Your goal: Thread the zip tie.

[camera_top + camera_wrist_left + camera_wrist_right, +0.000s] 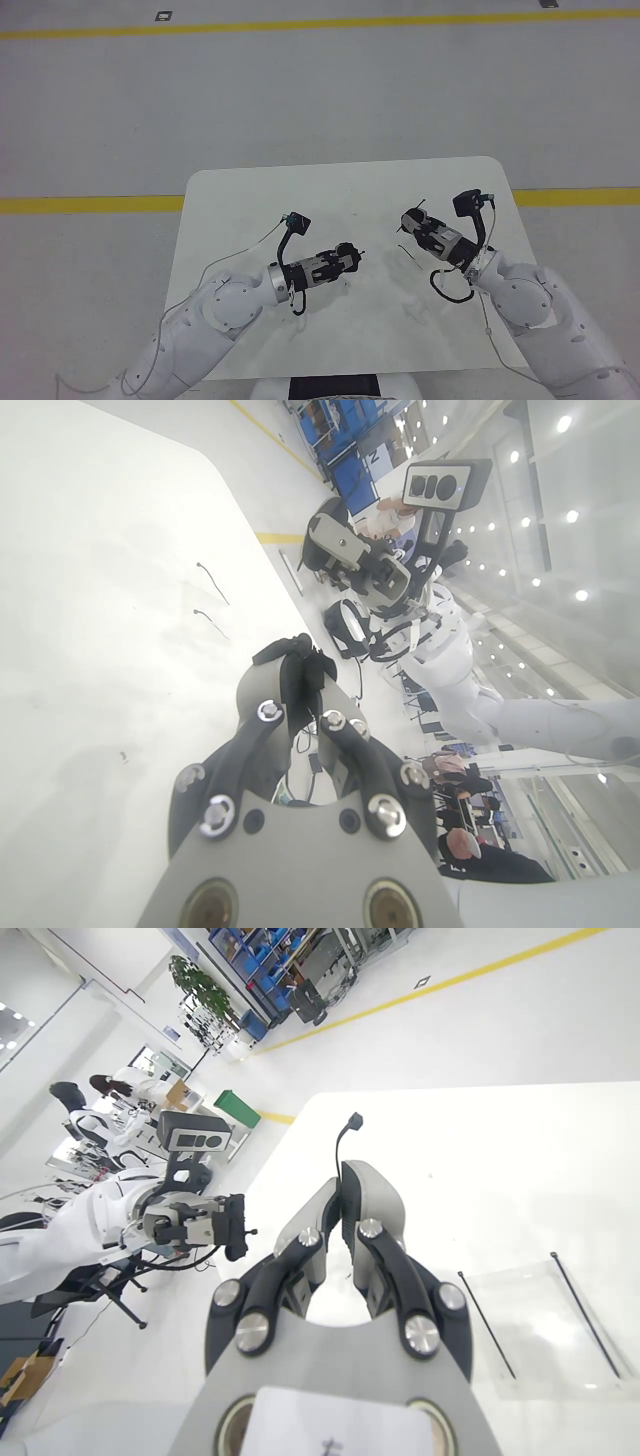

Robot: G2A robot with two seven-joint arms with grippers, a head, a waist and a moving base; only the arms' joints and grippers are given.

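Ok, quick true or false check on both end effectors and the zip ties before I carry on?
1. The right end effector is shut on a zip tie, with the tie's head sticking out past the fingertips. True.
2. The left end effector is wide open. False: its fingers are closed together.
3. Two spare zip ties lie on a clear tray. True.
4. The two end effectors are touching. False: a gap separates them above the white table.

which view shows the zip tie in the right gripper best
The right wrist view: the zip tie rises from between the right gripper's shut fingers, curving up to its square head. The top view gives just a thin dark line at that gripper. In the left wrist view it is too small to tell.
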